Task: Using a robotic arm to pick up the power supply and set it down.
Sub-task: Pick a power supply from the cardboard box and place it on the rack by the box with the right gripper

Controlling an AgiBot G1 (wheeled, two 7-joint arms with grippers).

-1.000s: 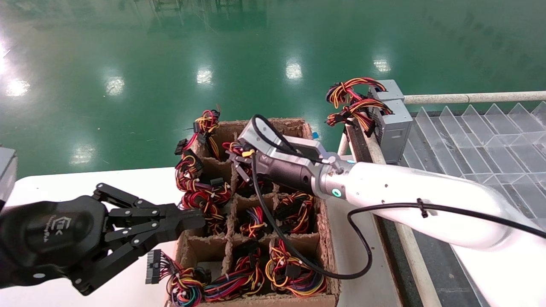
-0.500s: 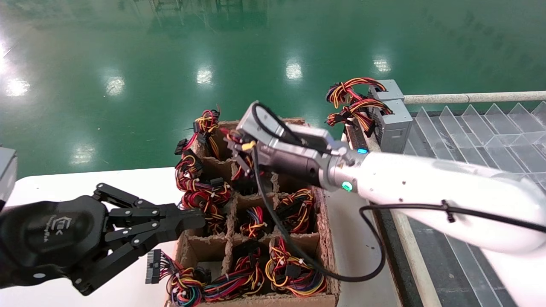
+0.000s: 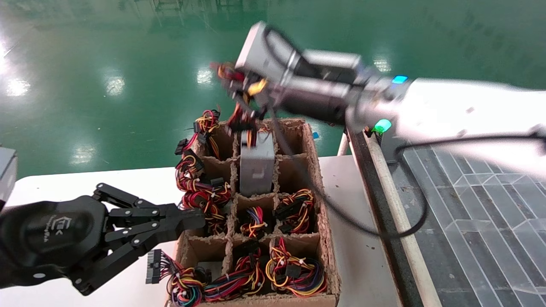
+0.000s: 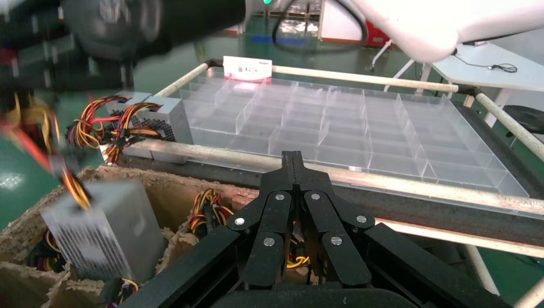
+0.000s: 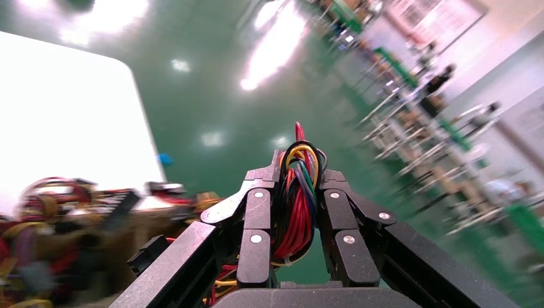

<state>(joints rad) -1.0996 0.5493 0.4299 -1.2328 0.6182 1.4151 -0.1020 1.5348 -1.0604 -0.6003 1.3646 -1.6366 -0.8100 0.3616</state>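
My right gripper (image 3: pixel 233 83) is raised above the far end of the cardboard box (image 3: pixel 327 238). It is shut on a mostly red wire bundle (image 5: pixel 294 208), which fills the gap between the fingers (image 5: pixel 258 212). The power supply (image 3: pixel 256 165), a silver-grey metal box, hangs from those wires. It stands upright, its lower part still inside a middle cell of the far rows. The left wrist view shows its perforated side (image 4: pixel 102 234). My left gripper (image 3: pixel 193 219) is shut and empty, parked over the white table by the box's left wall.
Most of the box's other cells hold tangled red, yellow and black wire bundles (image 3: pixel 294 268). Two like grey boxes with orange-yellow wires (image 4: pixel 157 119) stand on the clear divided tray (image 3: pixel 482 192) to the right. A pale rail (image 3: pixel 394 213) runs between box and tray.
My right arm has swung sharply upward with the wire bundle in its grip, drawing the grey power supply up out of its cell. The left arm has not moved.
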